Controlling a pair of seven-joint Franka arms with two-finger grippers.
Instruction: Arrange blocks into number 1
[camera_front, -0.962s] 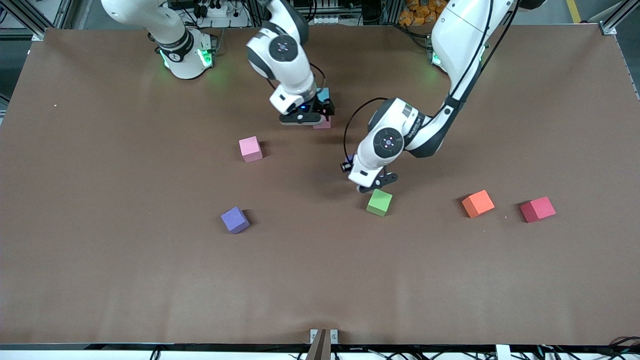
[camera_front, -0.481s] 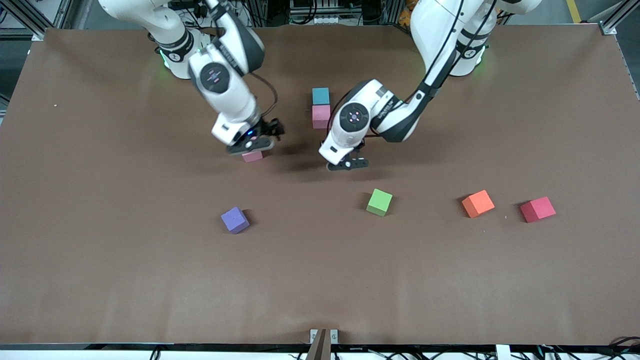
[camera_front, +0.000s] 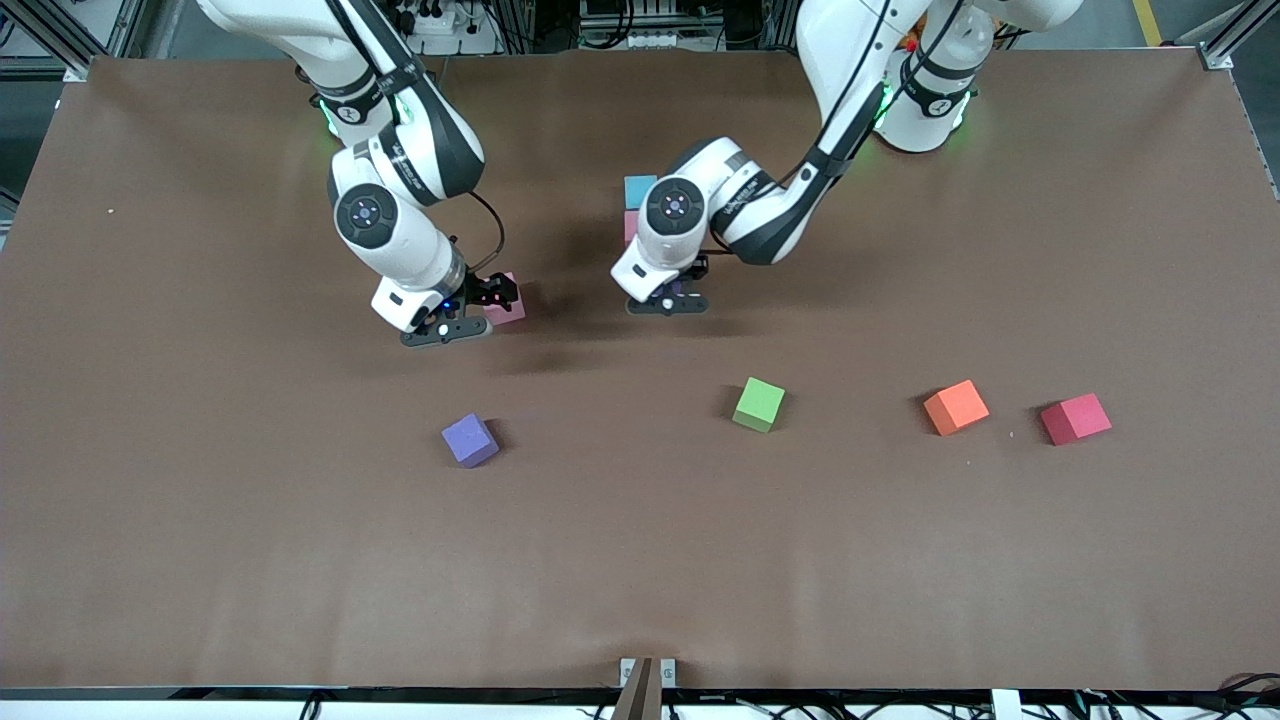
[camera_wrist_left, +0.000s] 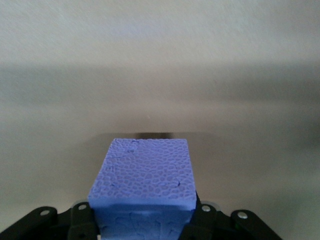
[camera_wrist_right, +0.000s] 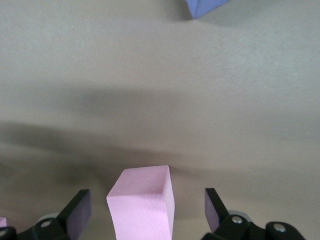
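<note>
Looking at your right gripper (camera_front: 488, 298), you see its fingers (camera_wrist_right: 75, 214) spread wide, with a pink block (camera_wrist_right: 142, 200) on the worktop (camera_front: 640, 560) between them, touching neither. Your left gripper (camera_front: 670, 298) has its fingers clamped on a purple block (camera_wrist_left: 142, 185), low over the worktop. A light blue block (camera_front: 641, 190) and a second pink block (camera_front: 628, 226) touch each other near those fingers. A loose purple block (camera_front: 470, 440) and a green block (camera_front: 758, 404) lie well apart from both pairs of fingers.

Even overhead light, soft shadows, perhaps slightly blurred wrist views.
</note>
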